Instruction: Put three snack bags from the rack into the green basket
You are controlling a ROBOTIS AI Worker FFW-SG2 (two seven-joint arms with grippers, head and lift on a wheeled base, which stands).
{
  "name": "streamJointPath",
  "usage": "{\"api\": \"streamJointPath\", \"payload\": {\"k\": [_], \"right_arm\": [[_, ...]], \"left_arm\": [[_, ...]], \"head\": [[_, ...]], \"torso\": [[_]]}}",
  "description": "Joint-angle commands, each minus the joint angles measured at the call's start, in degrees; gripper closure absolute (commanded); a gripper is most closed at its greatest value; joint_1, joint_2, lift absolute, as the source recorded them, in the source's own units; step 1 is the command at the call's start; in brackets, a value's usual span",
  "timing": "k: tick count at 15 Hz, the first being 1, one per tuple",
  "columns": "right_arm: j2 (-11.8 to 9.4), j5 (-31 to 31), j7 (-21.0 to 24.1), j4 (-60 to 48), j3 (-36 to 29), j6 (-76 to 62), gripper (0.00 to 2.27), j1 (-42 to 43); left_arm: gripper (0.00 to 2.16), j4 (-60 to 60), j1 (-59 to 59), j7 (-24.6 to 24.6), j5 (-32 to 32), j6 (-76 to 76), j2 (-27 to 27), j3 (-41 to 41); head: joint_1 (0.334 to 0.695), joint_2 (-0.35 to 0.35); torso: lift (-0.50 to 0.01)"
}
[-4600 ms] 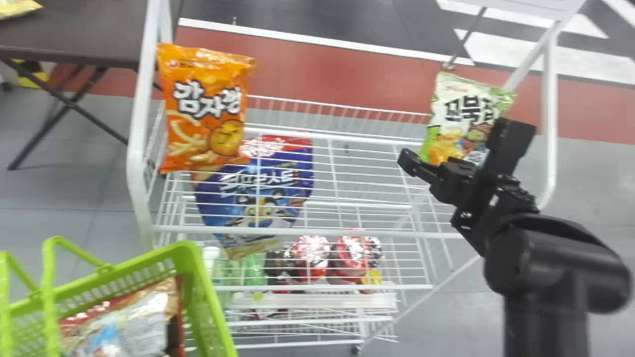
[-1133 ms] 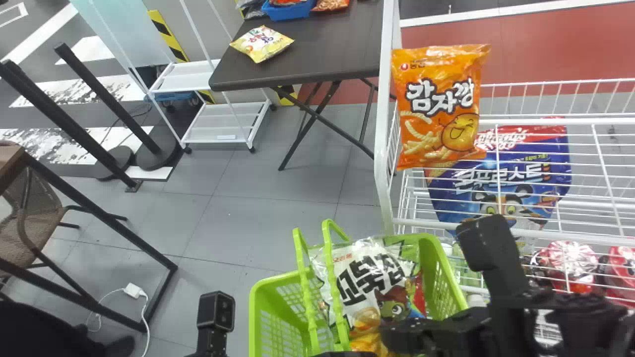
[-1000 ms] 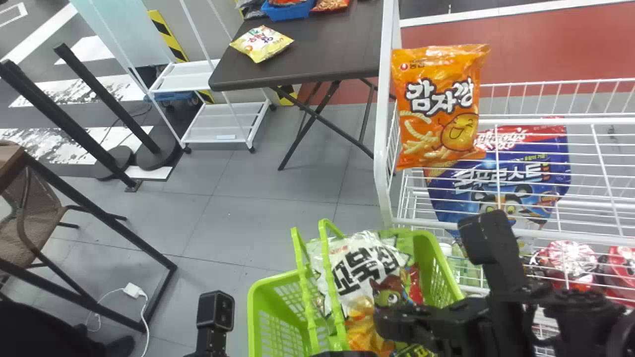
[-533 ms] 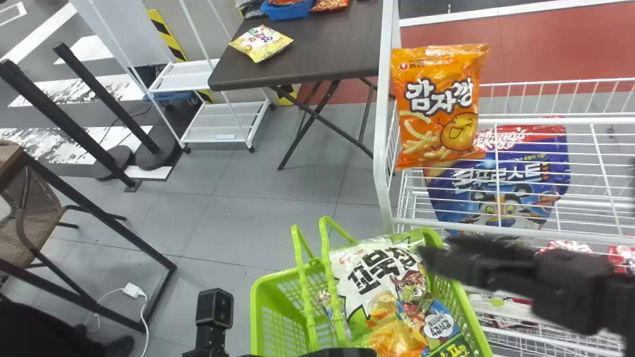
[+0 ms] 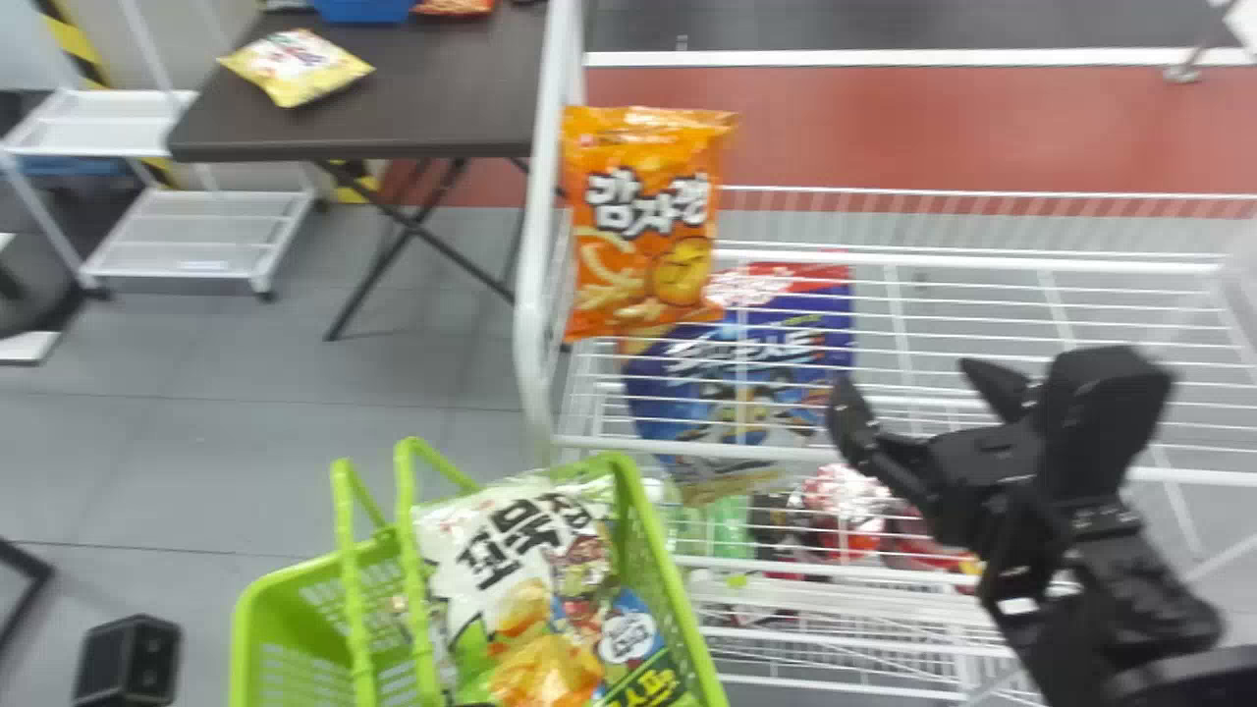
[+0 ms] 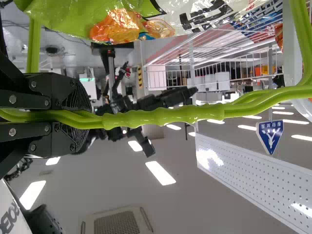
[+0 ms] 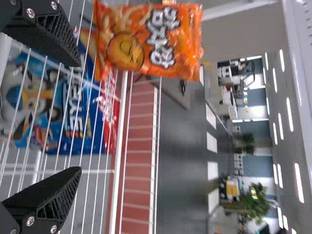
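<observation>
An orange snack bag [image 5: 643,221] stands upright at the left end of the rack's top wire shelf [image 5: 982,260]. The green basket [image 5: 265,599] holds a white and green snack bag [image 5: 491,550], which covers part of the other contents. My right gripper [image 5: 918,398] is over the rack, right of the orange bag and apart from it. In the right wrist view the right gripper [image 7: 75,117] has its fingers wide apart, with the orange bag [image 7: 146,44] farther off. Part of my left gripper [image 5: 128,663] shows at bottom left. In the left wrist view the left gripper [image 6: 87,116] grips the basket's handle [image 6: 165,115].
Below the top shelf lies a big blue bag [image 5: 737,373], with red and white round packs [image 5: 849,506] lower down. The white rack post [image 5: 530,295] rises between basket and orange bag. A dark table [image 5: 452,88] with a yellow bag [image 5: 295,67] stands behind.
The head view has turned right from half a second ago. My right gripper has moved from beside the basket to over the rack. The white and green bag, on the rack 4.6 seconds ago, is in the basket.
</observation>
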State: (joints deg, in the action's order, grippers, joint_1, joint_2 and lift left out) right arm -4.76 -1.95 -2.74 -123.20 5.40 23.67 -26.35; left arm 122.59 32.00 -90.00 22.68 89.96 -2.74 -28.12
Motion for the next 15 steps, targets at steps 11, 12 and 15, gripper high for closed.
{"api": "streamJointPath", "payload": {"k": [11, 12, 15], "right_arm": [[0.0, 0.7, 0.8, 6.0, -1.7, -24.1, 0.05, -8.7], [0.0, 0.6, 0.8, 6.0, -1.7, -24.4, 0.05, -9.0], [0.0, 0.5, 0.7, 5.2, -1.5, -24.4, 0.05, -9.8]], "left_arm": [[2.15, 0.5, 0.8, -0.6, 0.0, 0.1, -0.1, 0.1], [2.15, 0.5, 1.0, -0.6, 0.0, 0.1, -0.1, 0.1], [2.15, 0.9, 1.7, -0.6, 0.3, 0.1, -0.1, 0.1]], "head": [[0.695, -0.058], [0.695, -0.060], [0.695, -0.061]], "torso": [[0.000], [0.000], [0.000]]}}
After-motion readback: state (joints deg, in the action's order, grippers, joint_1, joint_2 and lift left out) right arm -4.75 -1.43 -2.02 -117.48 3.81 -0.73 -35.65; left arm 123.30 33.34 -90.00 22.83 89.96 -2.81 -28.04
